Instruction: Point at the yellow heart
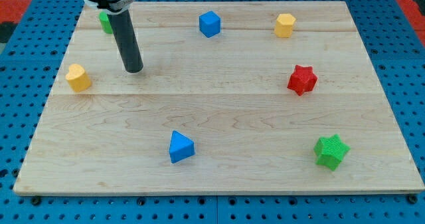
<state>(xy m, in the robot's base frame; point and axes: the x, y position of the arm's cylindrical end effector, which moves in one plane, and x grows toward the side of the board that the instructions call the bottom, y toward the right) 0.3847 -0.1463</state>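
Note:
The yellow heart [78, 77] lies near the left edge of the wooden board [219, 117]. My tip [134, 70] rests on the board to the right of the heart, apart from it by about a block and a half's width. The dark rod rises from the tip toward the view's top left.
A green block [104, 22] is partly hidden behind the rod at the top left. A blue cube [209, 24] and a yellow hexagon block [285, 25] sit along the top. A red star [302, 80] is at right, a green star [331, 151] at bottom right, a blue triangle [180, 147] at bottom centre.

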